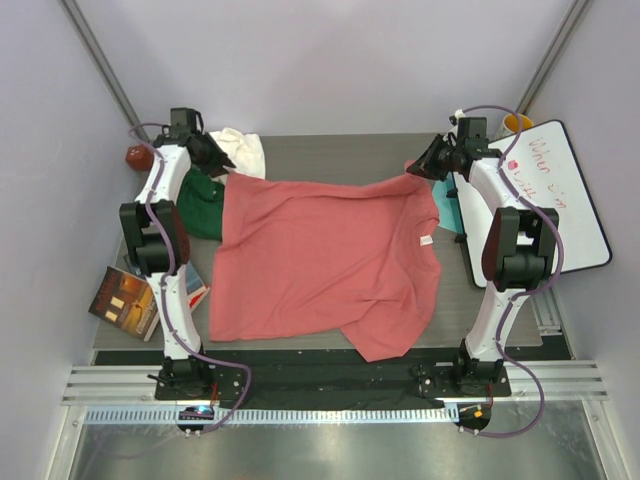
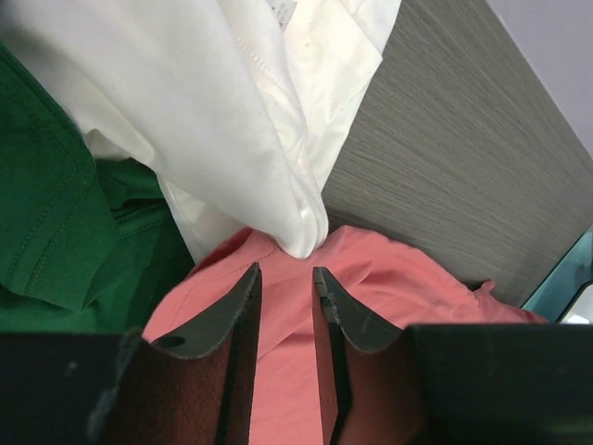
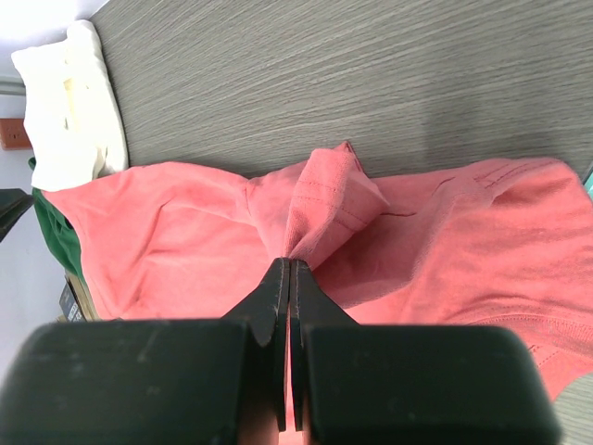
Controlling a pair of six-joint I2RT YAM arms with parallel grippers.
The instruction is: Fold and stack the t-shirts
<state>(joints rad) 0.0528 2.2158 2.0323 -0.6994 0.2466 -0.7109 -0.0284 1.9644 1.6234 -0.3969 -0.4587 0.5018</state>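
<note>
You have three t-shirts on the table (image 1: 340, 150). One salmon-pink t-shirt (image 1: 320, 260) is spread wide across the middle. One dark green t-shirt (image 1: 200, 205) is bunched at its left edge. One cream-white t-shirt (image 1: 245, 150) lies crumpled at the far-left corner, touching the green one. Of your two grippers, the right gripper (image 3: 289, 269) is pressed together, pinching a fold at the pink shirt's far-right corner. The left gripper (image 2: 285, 278) hangs with its jaws slightly parted over the pink shirt's far-left corner, gripping nothing. Two books (image 1: 125, 300) lie beside the left arm.
</note>
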